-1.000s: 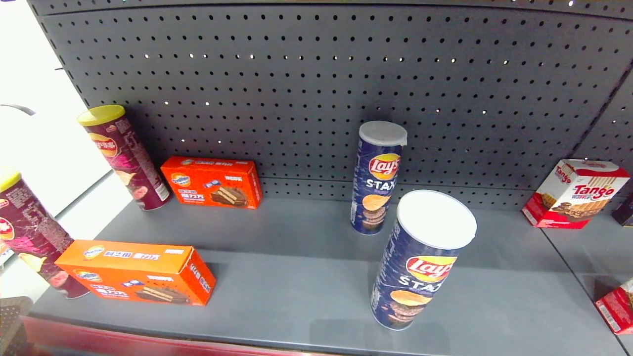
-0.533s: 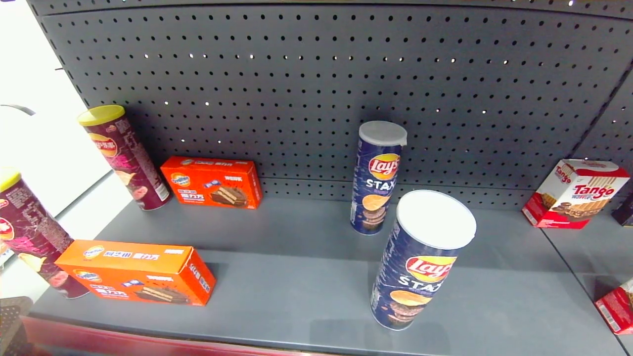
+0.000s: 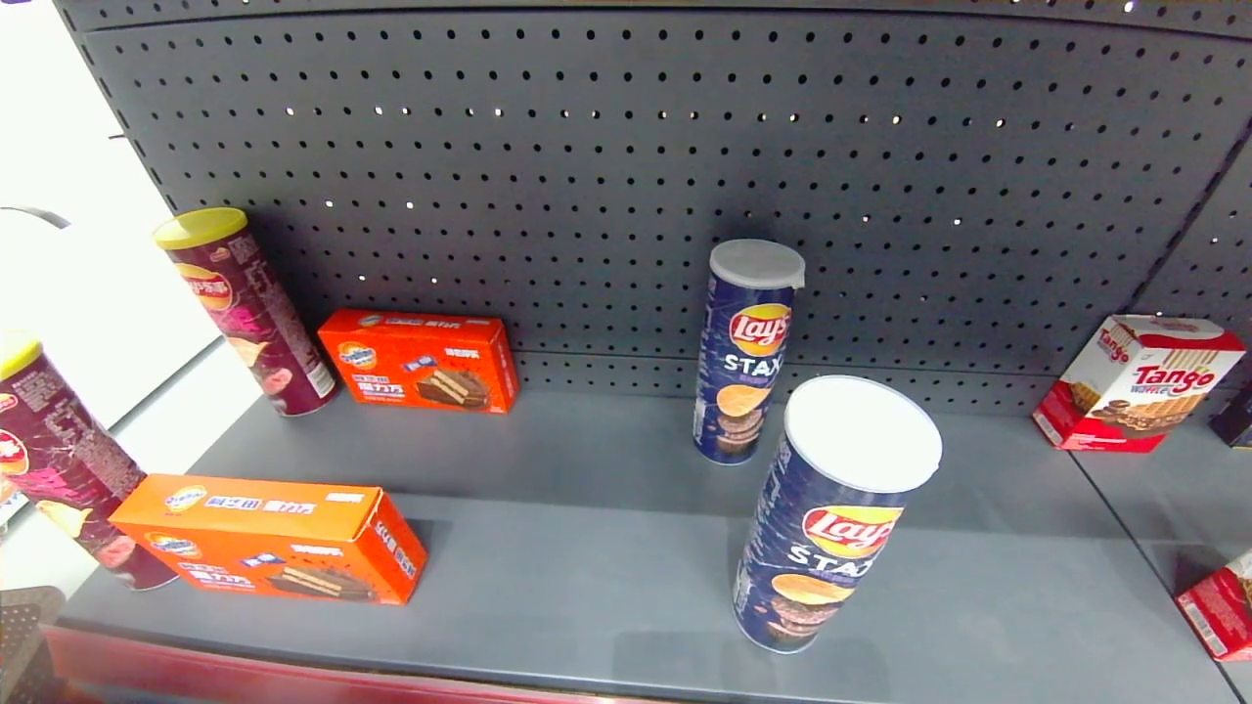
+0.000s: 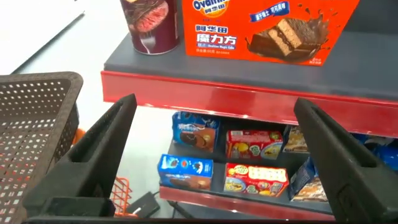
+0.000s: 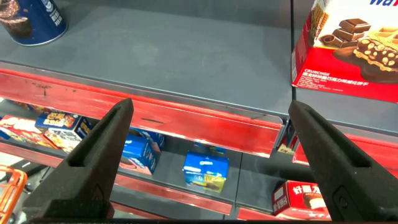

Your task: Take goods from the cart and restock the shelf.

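Observation:
The grey shelf [image 3: 587, 567] holds two blue chip cans, one near the front [image 3: 831, 513] and one at the back [image 3: 745, 350]. Two maroon chip cans [image 3: 245, 308] [image 3: 59, 460] and two orange wafer boxes [image 3: 423, 360] [image 3: 269, 538] stand to the left. My left gripper [image 4: 217, 155] is open and holds nothing, below and in front of the shelf's red front edge [image 4: 249, 99], under the orange box [image 4: 267, 28]. My right gripper [image 5: 211, 162] is open and holds nothing, in front of the red edge [image 5: 186, 118] near a red-and-white wafer box [image 5: 348, 46].
A dark mesh basket [image 4: 34, 124] sits beside the left gripper. Lower shelves carry several small snack boxes [image 4: 255, 177] [image 5: 205, 171]. A red-and-white wafer box [image 3: 1135, 381] stands at the shelf's right; another [image 3: 1218, 601] lies at the front right corner. The pegboard back wall [image 3: 626, 176] closes the rear.

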Available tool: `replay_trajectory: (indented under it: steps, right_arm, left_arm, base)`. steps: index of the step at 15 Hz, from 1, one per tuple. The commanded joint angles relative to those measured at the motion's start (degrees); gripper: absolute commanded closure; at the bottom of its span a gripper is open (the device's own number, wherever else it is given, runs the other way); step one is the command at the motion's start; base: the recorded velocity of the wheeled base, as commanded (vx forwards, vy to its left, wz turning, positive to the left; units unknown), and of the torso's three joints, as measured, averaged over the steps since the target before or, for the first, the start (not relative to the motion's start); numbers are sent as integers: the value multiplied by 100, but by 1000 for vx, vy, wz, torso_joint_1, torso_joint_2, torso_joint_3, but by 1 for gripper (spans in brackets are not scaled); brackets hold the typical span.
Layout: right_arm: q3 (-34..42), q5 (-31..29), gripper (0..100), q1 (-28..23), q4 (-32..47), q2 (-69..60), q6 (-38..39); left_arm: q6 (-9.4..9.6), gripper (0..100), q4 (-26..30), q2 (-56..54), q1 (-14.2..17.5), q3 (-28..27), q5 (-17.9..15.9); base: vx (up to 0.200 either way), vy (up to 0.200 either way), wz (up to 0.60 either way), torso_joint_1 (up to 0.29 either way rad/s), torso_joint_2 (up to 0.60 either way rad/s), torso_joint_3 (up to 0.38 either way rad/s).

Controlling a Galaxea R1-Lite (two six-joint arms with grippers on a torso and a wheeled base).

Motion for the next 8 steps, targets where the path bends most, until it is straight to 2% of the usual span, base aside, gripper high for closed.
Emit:
replay_trajectory:
  steps: [1, 4, 8]
  right_arm:
    - [0, 2, 0, 4, -1, 9, -4]
    - [0, 2, 0, 4, -1, 9, -4]
    - [0, 2, 0, 4, -1, 9, -4]
  left_arm:
    - [13, 0, -4, -13, 2, 0, -11]
    - [-22, 0, -4, -13, 2, 0, 165]
    - [-4, 0, -4, -13, 2, 0, 103]
  base:
    - [0, 0, 0, 0, 0, 0]
    - [0, 0, 0, 0, 0, 0]
    - [0, 0, 0, 0, 0, 0]
